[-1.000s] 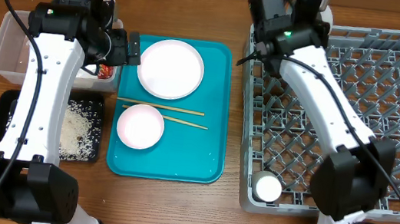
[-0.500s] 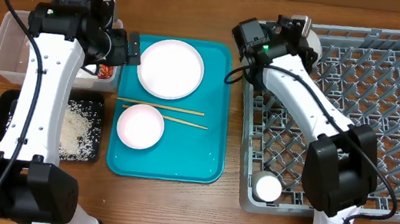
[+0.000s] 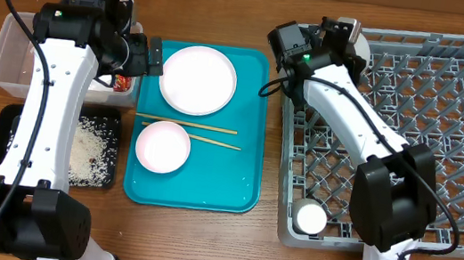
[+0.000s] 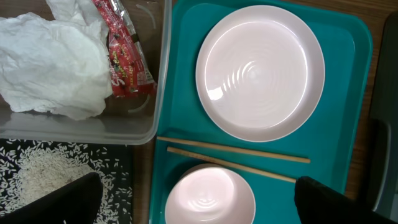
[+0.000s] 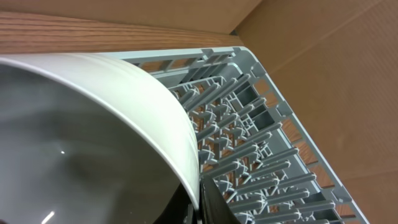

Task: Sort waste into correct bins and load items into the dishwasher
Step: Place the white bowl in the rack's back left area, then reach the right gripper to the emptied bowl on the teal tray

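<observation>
The right tool (image 3: pixel 341 35), seemingly clamped on the rim of a small round white bowl (image 3: pixel 360 44), holds it over the large grey lattice dish rack's (image 3: pixel 433 38) far corner beside the teal plastic tray (image 3: pixel 250 132), with pegs just beneath.

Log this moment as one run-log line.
left gripper open over teal tray edge | right gripper shut on bowl at rack corner | napkin, wrapper in clear tub | rice in black tray | cup in rack
</observation>
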{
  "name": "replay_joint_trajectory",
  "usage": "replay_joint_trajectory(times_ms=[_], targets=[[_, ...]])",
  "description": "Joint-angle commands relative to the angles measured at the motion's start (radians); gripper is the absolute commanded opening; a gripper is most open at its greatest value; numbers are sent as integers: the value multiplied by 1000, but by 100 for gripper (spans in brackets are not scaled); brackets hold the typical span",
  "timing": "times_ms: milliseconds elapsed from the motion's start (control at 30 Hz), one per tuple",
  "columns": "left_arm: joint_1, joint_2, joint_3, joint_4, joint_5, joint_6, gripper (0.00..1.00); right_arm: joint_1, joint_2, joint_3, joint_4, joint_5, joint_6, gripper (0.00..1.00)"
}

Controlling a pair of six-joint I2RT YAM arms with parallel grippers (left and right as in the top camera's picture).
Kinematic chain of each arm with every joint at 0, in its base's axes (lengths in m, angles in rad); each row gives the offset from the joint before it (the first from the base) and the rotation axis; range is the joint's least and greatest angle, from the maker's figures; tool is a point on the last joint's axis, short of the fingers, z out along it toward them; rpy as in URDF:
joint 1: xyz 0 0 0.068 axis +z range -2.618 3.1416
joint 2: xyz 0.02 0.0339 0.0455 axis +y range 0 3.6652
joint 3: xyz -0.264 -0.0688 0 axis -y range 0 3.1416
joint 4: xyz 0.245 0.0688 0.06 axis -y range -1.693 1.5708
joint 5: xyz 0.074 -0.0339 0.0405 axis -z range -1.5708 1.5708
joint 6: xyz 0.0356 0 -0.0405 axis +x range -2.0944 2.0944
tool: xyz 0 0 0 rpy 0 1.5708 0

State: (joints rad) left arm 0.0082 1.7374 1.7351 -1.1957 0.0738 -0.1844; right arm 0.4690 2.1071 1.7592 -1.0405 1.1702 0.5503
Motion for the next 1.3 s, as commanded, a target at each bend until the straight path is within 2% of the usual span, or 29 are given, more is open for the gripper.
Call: replay_joint_trajectory(times_ms=[0, 200, 333, 500, 600, 767, 833, 900, 1000, 1067, 1267], targets=[[-2, -5, 21, 3, -6, 4, 100, 37, -3, -19, -3, -27, 3, 4], [-2, -5, 21, 3, -6, 4, 100, 67, -3, -19, -18, -32, 3, 5], [-2, -5, 21, 3, -6, 4, 100, 78, -3, -19, -42, -75, 0, 24], [-2, -5, 21, 3, -6, 4, 100, 129, -3, -17, -108, -114, 1, 35], [-2, -5, 21, 3, -6, 4, 100, 166, -5, -6, -135, -167, 1, 37], [-2, -5, 21, 3, -6, 4, 100, 204, -10, 94, -223, -357, 6, 59], [-2, -5, 21, 3, -6, 4, 100, 204, -11, 155, -261, -467, 5, 62], [-2, -5, 21, 3, -6, 4, 100, 197, -11, 222, -287, -598, 4, 71], [-2, -5, 21, 3, -6, 4, 100, 183, -11, 293, -270, -826, 3, 73], [-2, -5, 21, 3, -6, 4, 100, 171, -10, 293, -185, -1034, 0, 72], [-2, -5, 21, 3, -6, 4, 100, 179, -1, 217, -56, -1266, 0, 69]])
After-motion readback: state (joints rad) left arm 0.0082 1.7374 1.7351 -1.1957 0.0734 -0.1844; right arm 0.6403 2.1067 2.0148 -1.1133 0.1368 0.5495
